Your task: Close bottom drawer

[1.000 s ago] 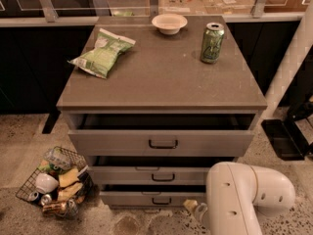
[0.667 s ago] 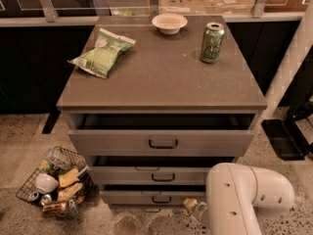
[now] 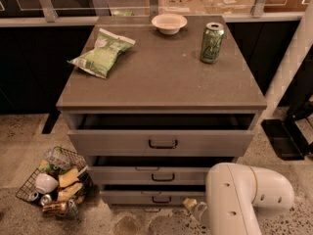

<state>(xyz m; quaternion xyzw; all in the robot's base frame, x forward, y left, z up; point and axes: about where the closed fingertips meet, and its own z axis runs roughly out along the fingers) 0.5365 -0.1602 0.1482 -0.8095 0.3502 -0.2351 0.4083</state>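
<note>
The bottom drawer [image 3: 142, 196] is the lowest of three grey cabinet drawers. It has a low flat front with a small black bar handle [image 3: 161, 199] and stands pulled out a little, with a dark gap above its front. My gripper [image 3: 193, 207] is low at the drawer front's right end, just above the floor and partly hidden behind my white arm [image 3: 244, 199]. I cannot tell whether it touches the drawer front.
The middle drawer [image 3: 156, 175] and the taller top drawer [image 3: 161, 142] are also pulled out. A green chip bag [image 3: 102, 53], a white bowl [image 3: 169, 22] and a green can [image 3: 212, 43] sit on the cabinet top. A wire basket of items [image 3: 51, 182] stands on the floor at left.
</note>
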